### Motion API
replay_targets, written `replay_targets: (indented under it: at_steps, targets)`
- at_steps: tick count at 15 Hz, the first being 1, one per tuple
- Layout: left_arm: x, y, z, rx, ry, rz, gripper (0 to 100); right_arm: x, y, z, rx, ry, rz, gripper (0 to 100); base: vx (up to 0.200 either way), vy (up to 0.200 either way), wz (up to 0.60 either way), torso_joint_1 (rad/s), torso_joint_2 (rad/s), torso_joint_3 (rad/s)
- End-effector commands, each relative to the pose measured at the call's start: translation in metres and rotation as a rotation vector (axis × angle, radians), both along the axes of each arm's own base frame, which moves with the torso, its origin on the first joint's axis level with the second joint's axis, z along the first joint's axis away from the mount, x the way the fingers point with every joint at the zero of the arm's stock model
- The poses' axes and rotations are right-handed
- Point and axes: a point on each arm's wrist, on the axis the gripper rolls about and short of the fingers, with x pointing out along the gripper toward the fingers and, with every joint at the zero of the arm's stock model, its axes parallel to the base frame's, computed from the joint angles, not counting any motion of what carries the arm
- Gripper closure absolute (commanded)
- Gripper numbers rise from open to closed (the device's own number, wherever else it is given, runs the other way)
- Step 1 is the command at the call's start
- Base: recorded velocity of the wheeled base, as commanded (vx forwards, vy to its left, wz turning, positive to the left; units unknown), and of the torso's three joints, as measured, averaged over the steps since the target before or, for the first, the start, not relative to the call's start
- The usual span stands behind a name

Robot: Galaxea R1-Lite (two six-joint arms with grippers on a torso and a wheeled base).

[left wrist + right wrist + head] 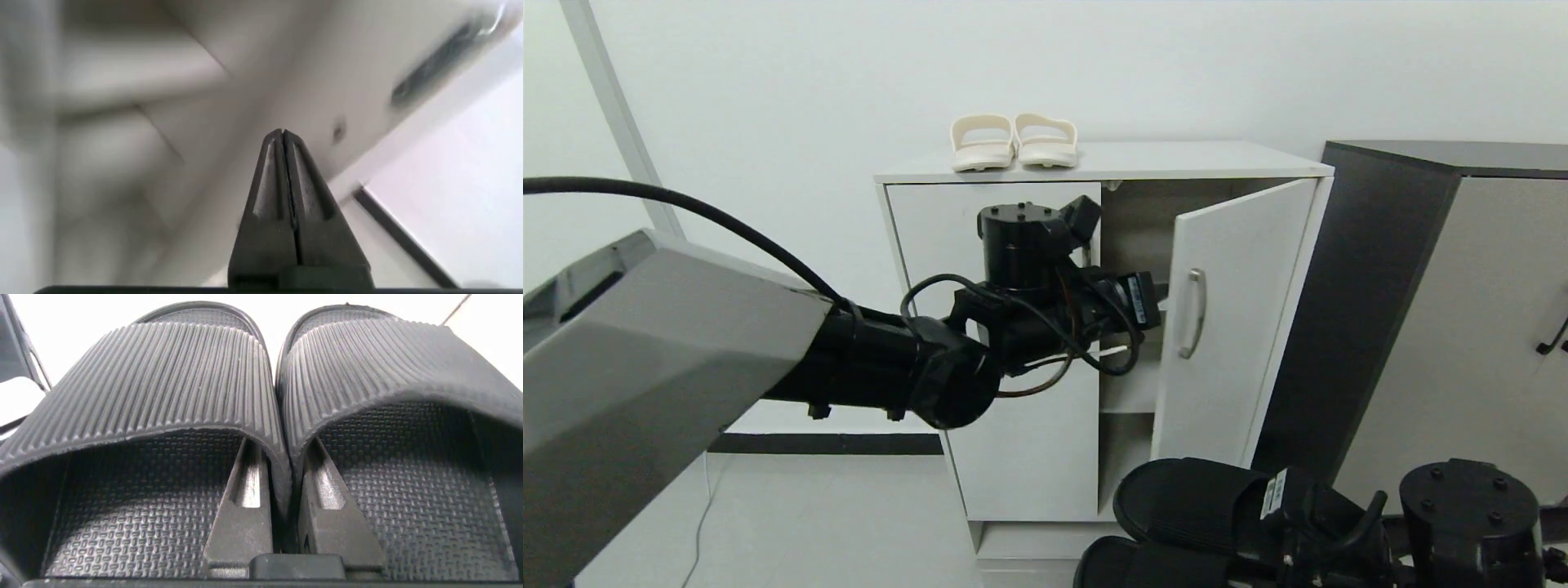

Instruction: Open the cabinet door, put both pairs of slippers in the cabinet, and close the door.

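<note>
Black ribbed rubber slippers (188,392) pinched side by side by right pincer (282,449), low before white two-door cabinet (1176,159), cream open-toe slippers (1014,143) on top, right door (1233,327) half open, left pincer (283,139) pressed together at the gap.

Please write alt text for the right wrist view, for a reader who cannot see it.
The right gripper is shut on a pair of black slippers, one finger inside each, pinching their adjoining sides together. Ribbed straps arch over textured footbeds.

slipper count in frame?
4. Two cream slippers side by side on the cabinet top; two black slippers clamped together by the right pincer, low in the head view. Cabinet interior is partly hidden.
</note>
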Motion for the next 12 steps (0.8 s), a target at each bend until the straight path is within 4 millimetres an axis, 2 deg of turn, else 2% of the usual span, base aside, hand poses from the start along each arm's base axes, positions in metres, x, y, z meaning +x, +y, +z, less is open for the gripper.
replay_targets:
  at_steps: [1, 2, 4, 6, 7, 9, 10, 12]
  targets:
    - [-0.027, -0.014, 0.004, -0.011, -0.013, -0.067, 100, 0.000, 0.000, -0.001, -0.006, 0.000, 0.005, 100, -0.200, 0.000, 0.00, 0.007, 0.00, 0.002]
    - [-0.029, -0.017, 0.005, -0.015, -0.018, -0.074, 100, -0.001, 0.000, -0.002, -0.017, -0.008, 0.013, 100, -0.200, 0.000, 0.00, 0.002, 0.00, -0.002]
    - [-0.022, -0.010, 0.004, -0.015, -0.019, -0.047, 100, -0.001, -0.001, -0.002, -0.018, -0.008, 0.010, 100, 0.000, 0.000, 0.00, 0.000, 0.00, 0.000]
    - [-0.019, 0.014, 0.015, -0.023, -0.036, 0.009, 100, 0.000, -0.002, -0.002, -0.017, -0.009, 0.004, 100, 0.000, 0.000, 0.00, 0.000, 0.00, 0.000]
    - [-0.029, 0.035, 0.026, -0.029, -0.047, 0.042, 100, 0.002, -0.003, -0.001, -0.010, -0.012, -0.011, 100, 0.000, 0.000, 0.00, 0.000, 0.00, 0.000]
    - [-0.062, 0.080, 0.049, -0.035, -0.095, 0.087, 100, 0.011, -0.008, 0.001, -0.004, -0.014, -0.054, 100, 0.000, 0.000, 0.00, 0.000, 0.00, 0.000]
    - [-0.086, 0.102, 0.059, -0.037, -0.126, 0.102, 100, 0.015, -0.008, 0.001, -0.001, -0.017, -0.069, 100, 0.000, 0.000, 0.00, 0.000, 0.00, 0.000]
    - [-0.136, 0.139, 0.065, -0.042, -0.151, 0.112, 100, 0.024, -0.013, 0.003, 0.006, -0.021, -0.111, 100, 0.000, 0.000, 0.00, 0.000, 0.00, 0.000]
